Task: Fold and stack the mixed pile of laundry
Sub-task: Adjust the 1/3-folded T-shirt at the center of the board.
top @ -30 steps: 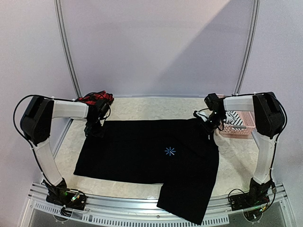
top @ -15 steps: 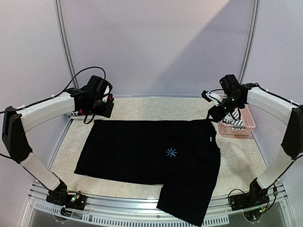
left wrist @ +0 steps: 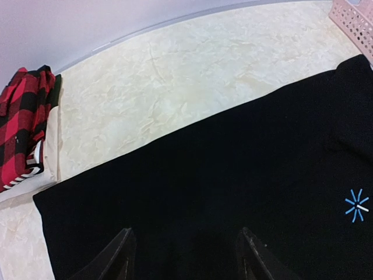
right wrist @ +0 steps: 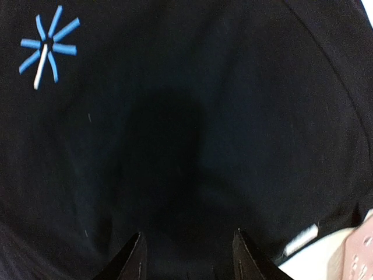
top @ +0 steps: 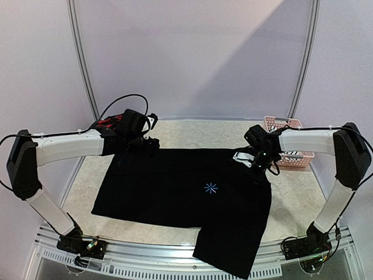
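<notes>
At ten o'clock on the table (top: 186, 134) sits the red-and-black plaid piece (top: 109, 122). Just beside it the left gripper (top: 147, 143) hovers over the far-left corner of the black T-shirt (top: 175, 186), jaws apart and holding nothing. The shirt is spread flat across the middle, with one end draping off the near edge at about five o'clock. At the shirt's two o'clock the right gripper (top: 255, 162) hangs low over the cloth, its jaws also spread and empty. Beyond it stands the pink basket (top: 278, 122), which may hold striped cloth, though the arm hides most of it. The step in hand looks like the first fold of the shirt. The next move would need both grippers to drop onto the far edge, pinch all its layers and carry it evenly toward six o'clock. Only the top view shows the overhang. The left wrist view shows pale and striped layers under the plaid and the open fingers (left wrist: 119, 259). The right wrist view shows the blue star logo (right wrist: 49, 45) and a small white tag (right wrist: 300, 239) at the shirt's edge
</notes>
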`<state>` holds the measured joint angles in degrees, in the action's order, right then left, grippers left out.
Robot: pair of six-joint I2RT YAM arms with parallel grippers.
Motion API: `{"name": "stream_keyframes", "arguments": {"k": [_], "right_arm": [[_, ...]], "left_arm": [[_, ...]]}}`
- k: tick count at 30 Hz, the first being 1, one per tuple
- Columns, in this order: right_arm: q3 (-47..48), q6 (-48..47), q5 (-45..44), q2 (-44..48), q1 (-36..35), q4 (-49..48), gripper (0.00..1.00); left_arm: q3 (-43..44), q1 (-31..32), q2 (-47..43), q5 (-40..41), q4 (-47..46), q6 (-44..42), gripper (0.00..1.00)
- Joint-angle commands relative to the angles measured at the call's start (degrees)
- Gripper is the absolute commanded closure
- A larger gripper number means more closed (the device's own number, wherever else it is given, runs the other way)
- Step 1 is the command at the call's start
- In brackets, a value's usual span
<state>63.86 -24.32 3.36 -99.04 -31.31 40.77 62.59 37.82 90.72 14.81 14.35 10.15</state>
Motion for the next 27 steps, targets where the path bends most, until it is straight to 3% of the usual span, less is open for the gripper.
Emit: {"name": "stream_keyframes", "arguments": {"k": [1, 9, 12, 19, 27], "right_arm": [[3.5, -0.3, -2.5, -4.2, -3.9, -1.4, 0.5], [5.1, 1.7, -4.6, -6.6, -5.1, -0.7, 0.51], [5.2, 1.9, -5.0, -7.2, -5.2, -0.5, 0.59], [7.8, 2.4, -6.3, -8.1, -5.1, 0.5, 0.9], [18.9, 2.1, -3.1, -9.6, 2.1, 3.5, 0.91]], "left_arm": [[1.7, -0.5, 0.8, -1.8, -1.3, 0.7, 0.39], [2.1, -0.5, 0.8, -1.3, -0.6, 0.4, 0.39], [2.2, -0.5, 0.9, -1.4, -0.5, 0.4, 0.39], [2.3, -0.5, 1.4, -1.5, -0.3, 0.2, 0.4], [2.8, -0.4, 2.2, -3.5, 0.1, 0.1, 0.4]]}}
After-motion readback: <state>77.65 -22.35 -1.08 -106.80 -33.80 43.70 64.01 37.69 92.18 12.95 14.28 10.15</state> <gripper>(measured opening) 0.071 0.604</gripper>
